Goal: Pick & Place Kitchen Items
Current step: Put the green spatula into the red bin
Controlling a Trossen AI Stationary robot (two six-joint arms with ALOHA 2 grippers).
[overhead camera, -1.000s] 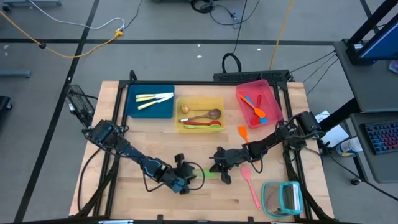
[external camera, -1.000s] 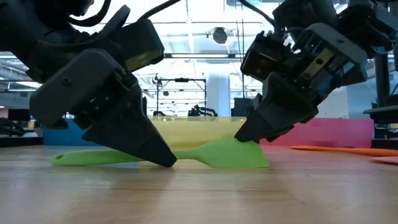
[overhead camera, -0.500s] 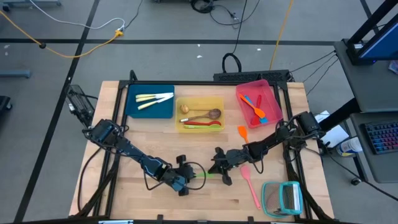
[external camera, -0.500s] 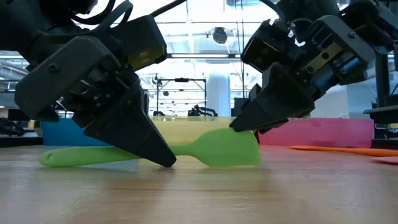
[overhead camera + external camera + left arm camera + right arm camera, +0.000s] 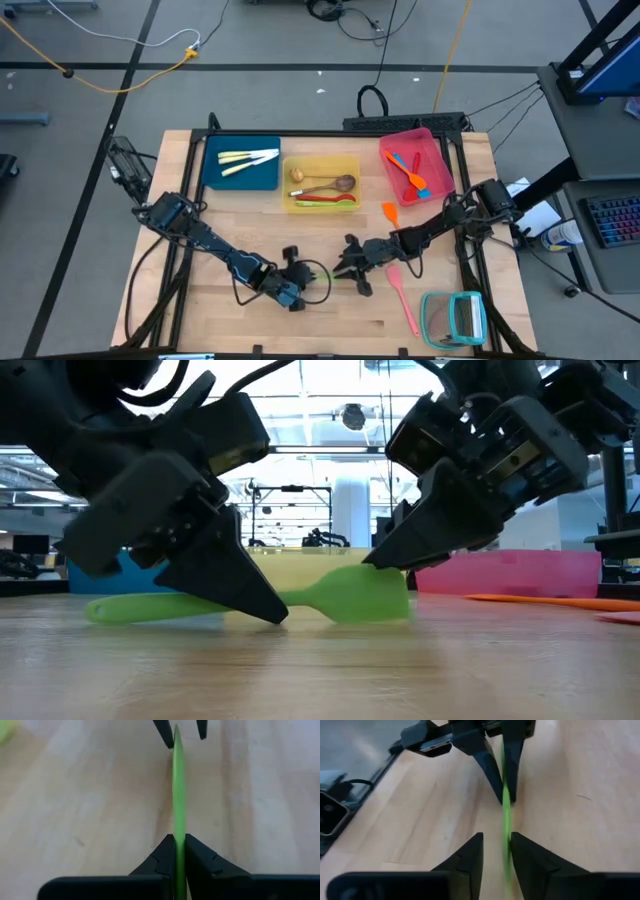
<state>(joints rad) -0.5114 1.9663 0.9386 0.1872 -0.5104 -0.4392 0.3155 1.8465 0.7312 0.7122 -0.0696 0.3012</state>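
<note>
Pinching the green spatula (image 5: 178, 790) by its handle on the table (image 5: 210, 300), the left gripper (image 5: 179, 851) faces the right gripper (image 5: 496, 851), spread around its blade, while trays (image 5: 241, 175) beyond hold utensils and pink (image 5: 402, 296) and orange (image 5: 390, 213) spatulas remain.

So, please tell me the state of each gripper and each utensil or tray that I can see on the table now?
Left gripper: shut on the green silicone spatula.
Green silicone spatula: on edge on the table.
Right gripper: open astride the blade.
Pink silicone spatula: lying loose.
Orange silicone spatula: lying loose.
Blue rectangular tray: holds pale cutlery.
Yellow rectangular tray: holds spoons.
Pink rectangular tray: holds utensils.
</note>
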